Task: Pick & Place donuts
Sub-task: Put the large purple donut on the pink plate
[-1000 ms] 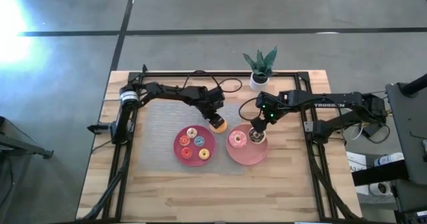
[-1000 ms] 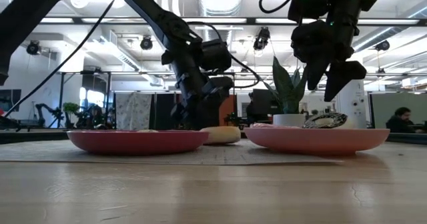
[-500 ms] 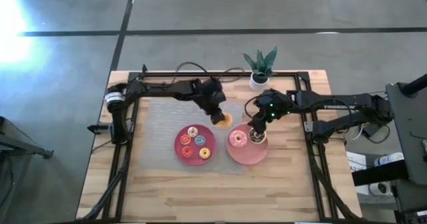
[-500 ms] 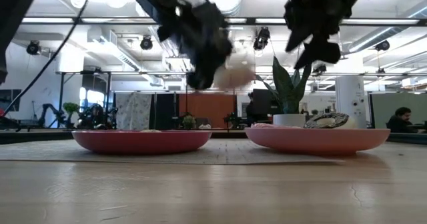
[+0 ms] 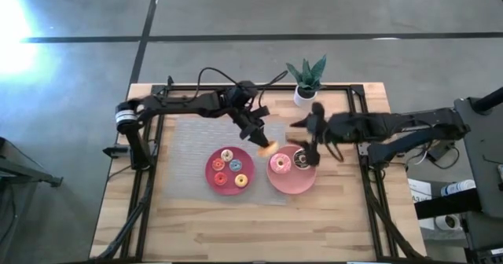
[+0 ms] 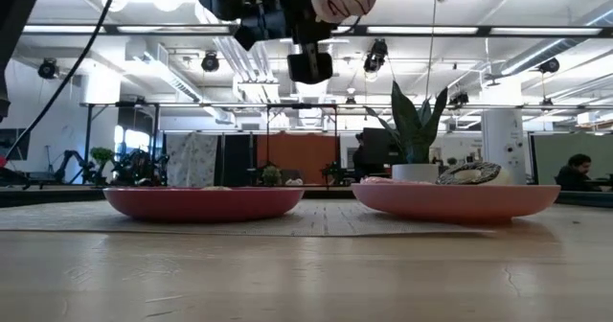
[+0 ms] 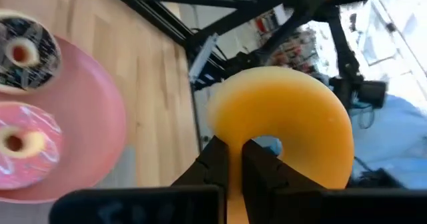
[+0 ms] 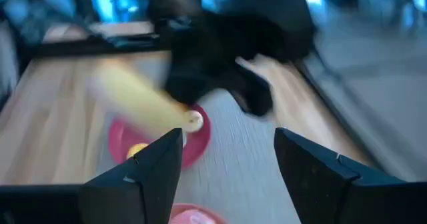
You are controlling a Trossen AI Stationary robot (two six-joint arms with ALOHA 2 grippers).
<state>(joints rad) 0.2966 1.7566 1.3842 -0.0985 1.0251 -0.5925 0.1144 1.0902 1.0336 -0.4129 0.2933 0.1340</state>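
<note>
Left gripper [image 7: 233, 159] jaws clenched on an orange donut [image 7: 283, 121], raised beside the pink plate [image 5: 292, 182]; right gripper [image 8: 227, 163] jaws released.

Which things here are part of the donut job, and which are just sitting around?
Part of the job:
- orange donut held in the left gripper
- donuts on the magenta plate
- donuts on the pink plate
- right gripper, open

Just sitting around:
- potted plant

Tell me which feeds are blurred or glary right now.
Right wrist view: heavy motion blur, the left arm and its donut smeared. Left wrist view: held donut fairly crisp, background soft. High view: strong glare at the floor's left edge. Low view: bright ceiling lights, arms in silhouette.
</note>
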